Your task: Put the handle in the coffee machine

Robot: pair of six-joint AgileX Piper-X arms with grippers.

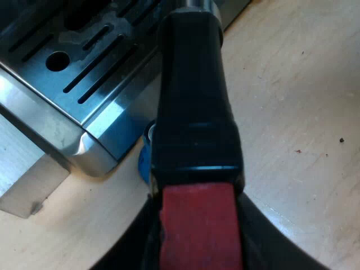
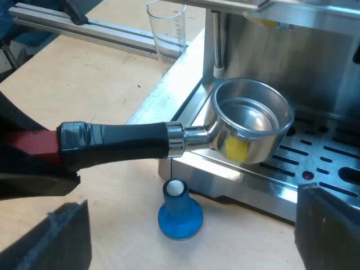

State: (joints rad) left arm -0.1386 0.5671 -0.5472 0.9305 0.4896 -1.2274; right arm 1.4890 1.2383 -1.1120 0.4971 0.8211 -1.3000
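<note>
I work over a pale wooden tabletop [image 1: 292, 95] with a fine grain and a slight sheen. The light on it is uneven and cool in tone, and the shadows on the wood have soft edges. A small dark speck [image 1: 341, 139] marks the wood, with a reddish fleck [image 1: 298, 151] near it. From my right wrist I see a grey metal rail [image 2: 84, 31] with lengthwise grooves lying along the tabletop's edge. Past the rail sits a dark blue shape [image 2: 11, 11] that I cannot make out.
</note>
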